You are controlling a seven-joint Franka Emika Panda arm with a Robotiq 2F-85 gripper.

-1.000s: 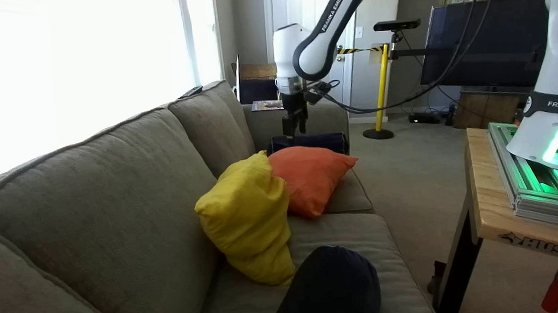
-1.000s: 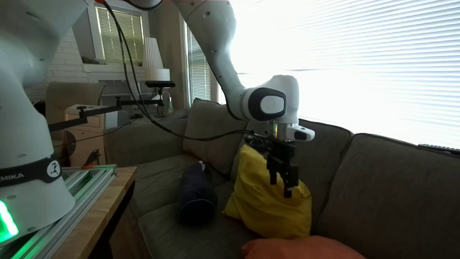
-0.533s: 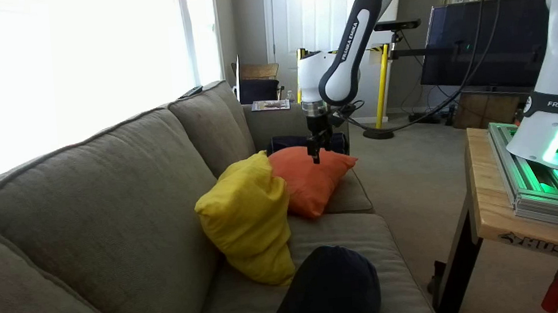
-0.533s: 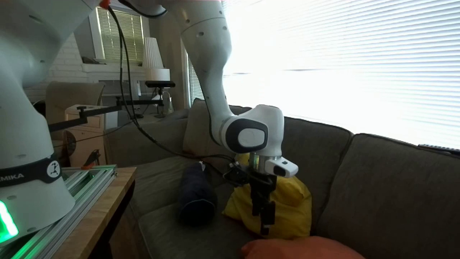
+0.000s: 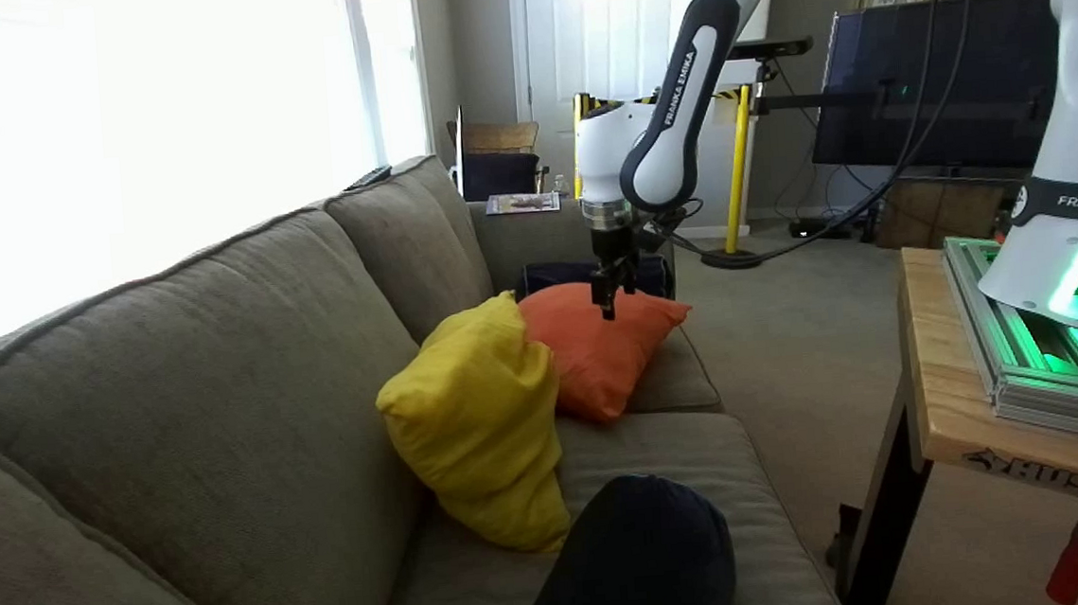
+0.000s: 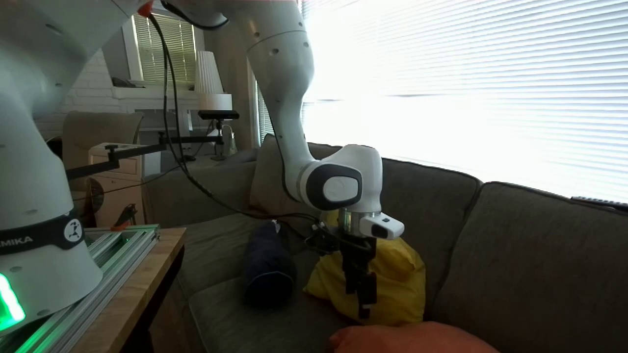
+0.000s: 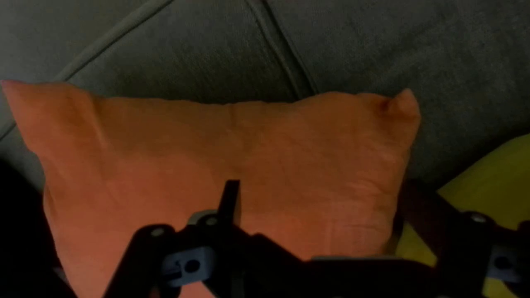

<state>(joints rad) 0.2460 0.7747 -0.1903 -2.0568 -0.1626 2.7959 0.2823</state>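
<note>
"Which step are you on?"

"I'd call it the approach: I have the pincer hovering above the orange pillow on the sofa. That's my reading of it."

"How is the pincer set?"

"Spread wide, with nothing between the fingers. In the wrist view, one finger shows over the middle of the pillow and the opposite finger by its edge, next to the yellow pillow."

"And what would the next move call for?"

"For a grip, in my judgement, a slow, straight descent, then pinching up a fold; the pillow looks too broad to span. I'd first shift away from the yellow pillow, since that outer finger could snag it."

"Where does the orange one lie, exactly?"

"Below the pincer. In the wrist view it fills much of the middle, its upper edge running across beyond the fingertips. In an exterior view the fingertips overlap the orange cloth. I see no dent in it, but I can't judge how much air is left."

"Anything else close?"

"A dark blue roll on the seat, past the yellow pillow and well apart from the orange one."
</note>
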